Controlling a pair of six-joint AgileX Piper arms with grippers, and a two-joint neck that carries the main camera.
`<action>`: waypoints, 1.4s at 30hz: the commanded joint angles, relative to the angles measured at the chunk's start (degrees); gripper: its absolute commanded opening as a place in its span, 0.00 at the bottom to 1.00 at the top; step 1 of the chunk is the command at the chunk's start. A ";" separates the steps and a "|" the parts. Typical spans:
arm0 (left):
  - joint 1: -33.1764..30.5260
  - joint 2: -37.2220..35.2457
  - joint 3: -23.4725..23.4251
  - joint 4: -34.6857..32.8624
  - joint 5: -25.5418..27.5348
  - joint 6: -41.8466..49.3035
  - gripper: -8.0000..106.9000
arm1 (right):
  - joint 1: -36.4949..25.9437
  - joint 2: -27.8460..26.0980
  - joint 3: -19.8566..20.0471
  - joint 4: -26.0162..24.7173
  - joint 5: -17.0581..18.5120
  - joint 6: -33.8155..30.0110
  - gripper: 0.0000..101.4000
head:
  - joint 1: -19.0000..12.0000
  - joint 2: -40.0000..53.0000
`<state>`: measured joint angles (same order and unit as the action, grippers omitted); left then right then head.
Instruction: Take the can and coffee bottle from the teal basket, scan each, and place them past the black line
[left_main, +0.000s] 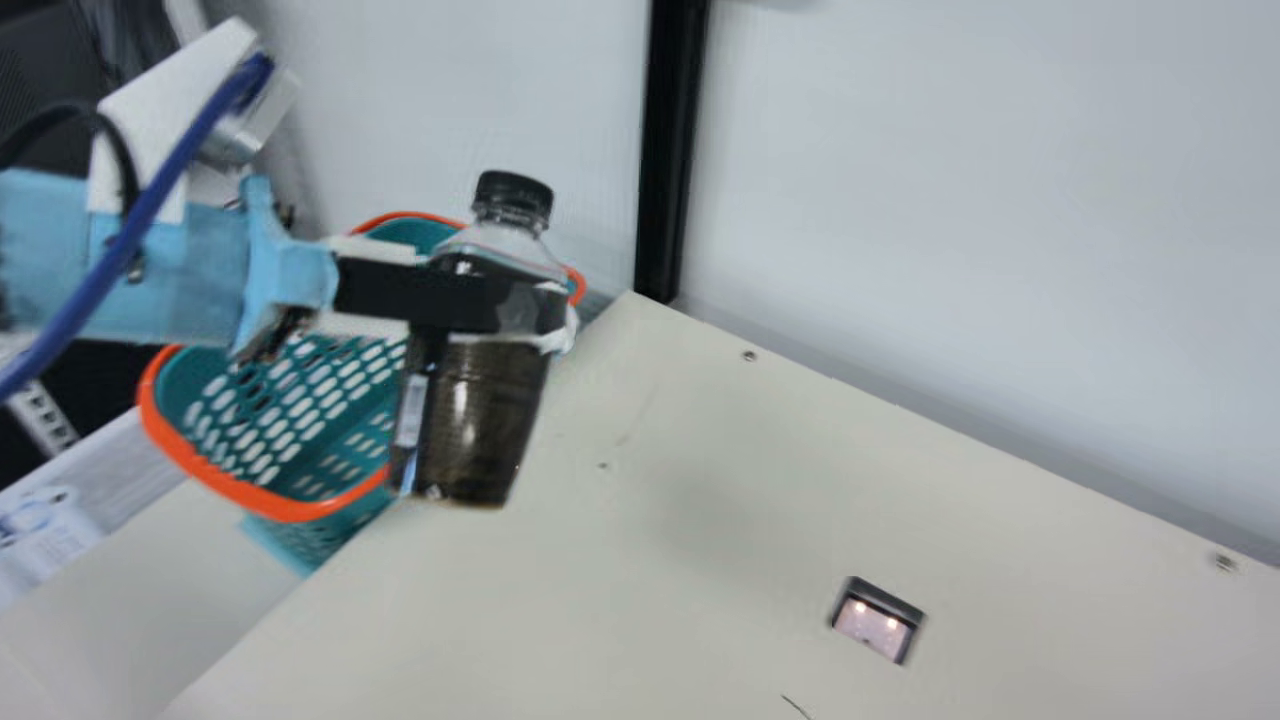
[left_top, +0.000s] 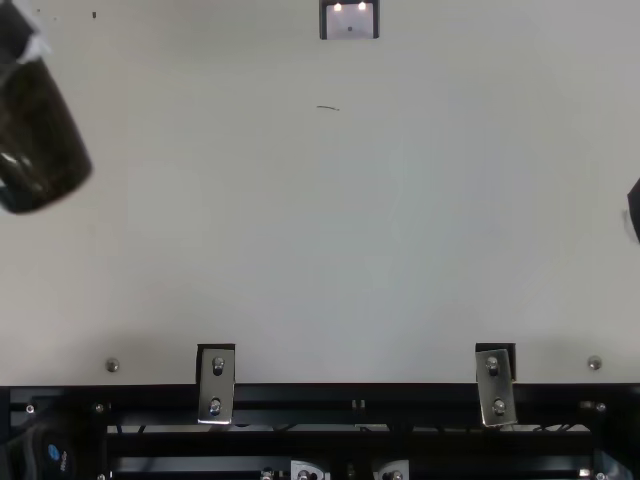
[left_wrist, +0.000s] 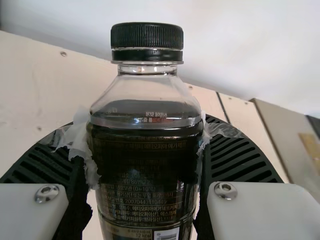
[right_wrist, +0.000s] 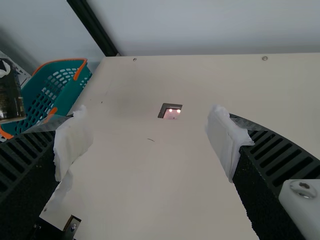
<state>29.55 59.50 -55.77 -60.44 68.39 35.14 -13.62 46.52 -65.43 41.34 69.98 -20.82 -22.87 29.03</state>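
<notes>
My left gripper (left_main: 520, 305) is shut on the coffee bottle (left_main: 480, 420), held upright with a slight tilt, in front of the teal basket (left_main: 290, 510) in the main view. At the top view's left edge hangs the dark bottle (left_top: 40, 140). In the left wrist view, the left gripper (left_wrist: 146, 140) has its padded fingers on both sides of the black-capped bottle (left_wrist: 145, 155). The scanner window (left_main: 876, 622) is lit in the table. A dark tip of my right gripper (left_top: 635, 208) is at the top view's right edge; in its wrist view the right gripper (right_wrist: 150, 145) stands open, nothing between its fingers.
The cream table (left_main: 700, 500) meets a pale wall with a black post (left_main: 672, 150) behind it. A thin black line (left_wrist: 223, 107) crosses the table in the left wrist view. Metal brackets (left_top: 216, 385) line the table's near edge.
</notes>
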 joint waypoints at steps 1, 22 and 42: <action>-0.99 -0.49 0.54 -0.69 0.39 -1.88 0.16 | 0.00 0.00 0.00 0.00 0.00 0.00 1.00 | -1.63 -3.77; -9.83 -2.01 2.86 -7.13 0.79 -11.63 0.16 | 0.00 0.00 0.00 0.00 0.00 0.00 1.00 | -1.90 -27.17; -21.28 -4.71 4.36 -18.32 -0.69 -30.92 0.16 | 0.00 0.00 0.00 0.00 0.00 0.00 1.00 | -1.90 -27.17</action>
<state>9.05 54.88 -51.27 -77.91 68.30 5.48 -13.62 46.52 -65.43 41.34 69.98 -20.82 -23.17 2.05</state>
